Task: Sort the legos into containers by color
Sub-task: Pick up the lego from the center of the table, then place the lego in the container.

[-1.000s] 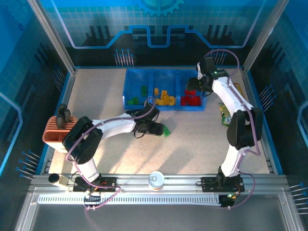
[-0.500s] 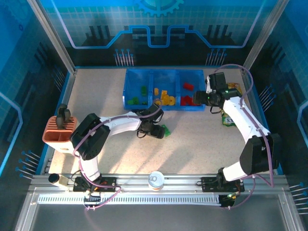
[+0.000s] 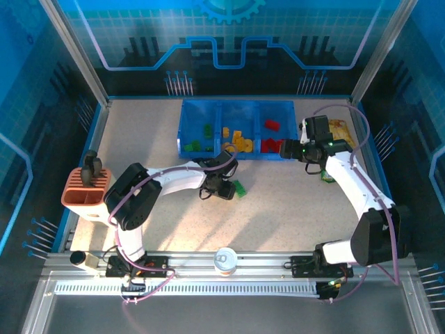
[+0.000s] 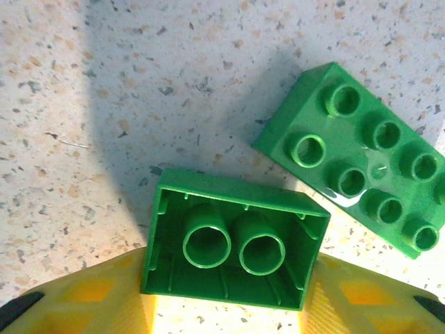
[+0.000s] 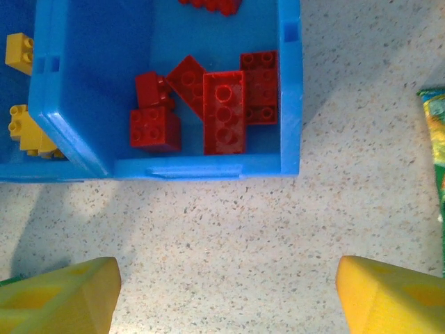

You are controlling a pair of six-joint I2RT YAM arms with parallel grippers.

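- Your left tool (image 4: 229,285) is closed on an upturned green brick (image 4: 236,240), with a yellow finger against each short end. Your right tool (image 5: 224,278) stands wide apart with nothing between its fingers.
- On the table (image 3: 292,202), the only legos I can see outside the tray are the ones at the left tool.
- The blue tray (image 5: 208,168) lies just ahead of the right tool and further ahead of the left one. Its three compartments sit side by side.
- Straight ahead of the right tool, the end compartment holds the red bricks (image 5: 222,111), several of them piled close together.
- Ahead and to the left of that tool, the middle compartment holds the yellow bricks (image 3: 240,141).
- The compartment furthest from the right tool holds a few green bricks (image 3: 197,142).
- A longer green brick (image 4: 361,167) lies studs-up on the table just beyond the left tool's fingertips. It is off to the right, just beside the held one.
- As I judge it, red and yellow look finished. Two green pieces are left for you: the one in the left tool, then the longer one beside it.
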